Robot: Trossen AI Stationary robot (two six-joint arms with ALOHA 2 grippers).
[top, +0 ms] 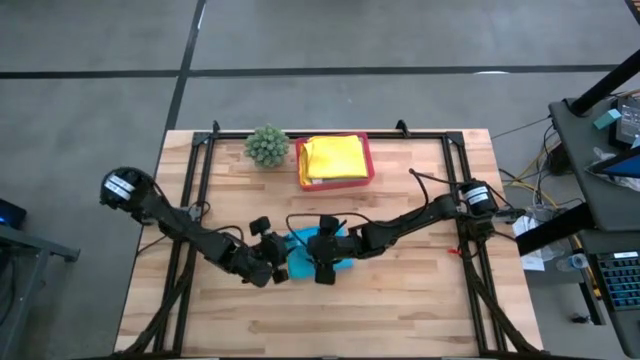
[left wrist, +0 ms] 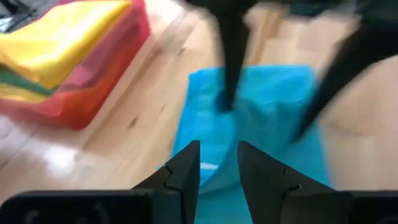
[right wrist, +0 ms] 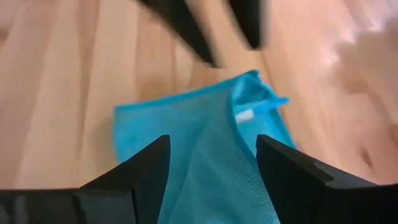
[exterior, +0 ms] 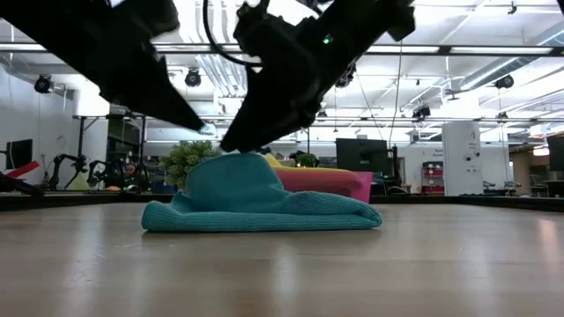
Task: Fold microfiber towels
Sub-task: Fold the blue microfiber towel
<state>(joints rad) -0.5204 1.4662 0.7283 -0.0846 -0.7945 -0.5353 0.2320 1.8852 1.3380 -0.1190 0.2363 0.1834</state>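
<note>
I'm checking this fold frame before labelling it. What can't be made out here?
- High view: most of the teal blue microfiber towel is covered by the left gripper and the right gripper.
- Low view: the pink plastic tray and spiky green plant sit partly behind the towel's raised hump.
- Left wrist view: the folded cloths in the tray are blurred and cut off; their number is unclear.

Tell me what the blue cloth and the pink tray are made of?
The teal blue microfiber towel looks like soft, matte woven fabric: it slumps into rounded folds, and the right wrist view shows a fine weave. The pink rectangular plastic tray seems to be hard, slightly glossy plastic, judging by its stiff straight walls, though that is less certain.
</note>
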